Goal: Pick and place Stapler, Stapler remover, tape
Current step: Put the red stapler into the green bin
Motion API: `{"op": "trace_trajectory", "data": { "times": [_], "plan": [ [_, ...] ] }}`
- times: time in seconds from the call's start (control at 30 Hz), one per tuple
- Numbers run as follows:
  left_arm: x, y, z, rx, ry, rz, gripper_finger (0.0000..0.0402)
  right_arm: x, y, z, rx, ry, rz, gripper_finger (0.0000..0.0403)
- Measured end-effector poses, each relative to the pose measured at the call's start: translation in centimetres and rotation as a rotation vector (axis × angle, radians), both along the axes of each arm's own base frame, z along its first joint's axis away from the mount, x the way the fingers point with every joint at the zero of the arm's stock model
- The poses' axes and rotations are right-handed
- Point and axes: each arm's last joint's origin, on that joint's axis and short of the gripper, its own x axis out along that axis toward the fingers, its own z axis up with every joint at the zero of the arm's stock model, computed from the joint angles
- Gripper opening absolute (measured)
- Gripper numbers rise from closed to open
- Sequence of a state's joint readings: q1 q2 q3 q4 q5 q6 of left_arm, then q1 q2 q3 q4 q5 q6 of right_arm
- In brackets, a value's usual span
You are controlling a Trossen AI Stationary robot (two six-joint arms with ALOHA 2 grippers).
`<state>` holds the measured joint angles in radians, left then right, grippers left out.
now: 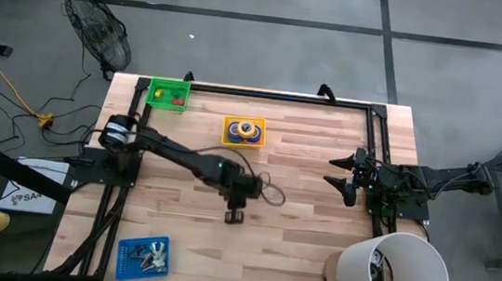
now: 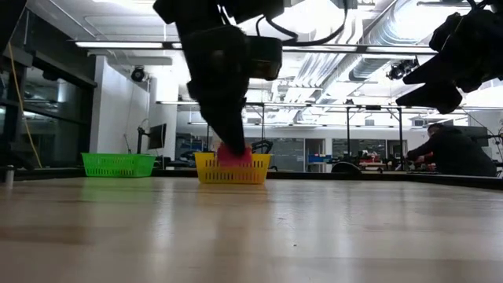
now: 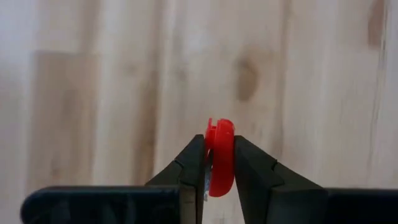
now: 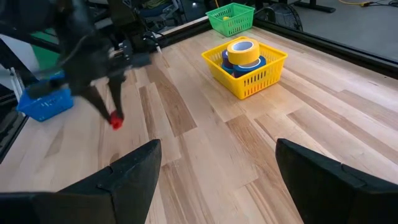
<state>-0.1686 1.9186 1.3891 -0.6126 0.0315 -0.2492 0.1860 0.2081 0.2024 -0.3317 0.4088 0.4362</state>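
Two dark fingers (image 3: 186, 174) of the left gripper (image 3: 219, 163) pinch a small red piece (image 3: 220, 157), while the high view shows the right gripper (image 1: 338, 174) spread over bare table (image 1: 298, 230).

This looks like a robotics lab or workshop — a wooden table (image 1: 305, 156) in a black metal frame stands on a bare grey concrete floor (image 1: 270, 49) marked with dark lines. Behind it, the low view shows an open hall with strip lights (image 2: 126, 45), exposed ceiling ducts (image 2: 393, 31) and rows of benches, where a person (image 2: 452, 153) sits — probably at another workstation. A floor fan (image 1: 99, 29) and loose cables (image 1: 26, 103) lie beside the table.
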Motion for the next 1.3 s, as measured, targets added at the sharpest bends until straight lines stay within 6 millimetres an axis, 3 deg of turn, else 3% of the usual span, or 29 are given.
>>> {"op": "trace_trajectory", "data": {
  "times": [0.33,0.77,1.0,1.3],
  "plan": [
    [-1.5,5.2,3.0,-0.13,0.051,0.443,0.0055,0.0,0.0,0.0,0.0,0.0,0.0,0.0307],
    [-5.0,13.2,6.3,-0.115,0.053,0.919,0.0055,0.0,0.0,0.0,0.0,0.0,0.0,0.0307],
    [-8.0,18.4,6.9,-0.029,0.11,1.119,0.0056,0.0,0.0,0.0,0.0,0.0,0.0,0.0307],
    [-13.4,25.6,6.7,0.181,0.254,1.37,0.0056,0.0,0.0,0.0,0.0,0.0,0.0,0.0307]
  ]
}}
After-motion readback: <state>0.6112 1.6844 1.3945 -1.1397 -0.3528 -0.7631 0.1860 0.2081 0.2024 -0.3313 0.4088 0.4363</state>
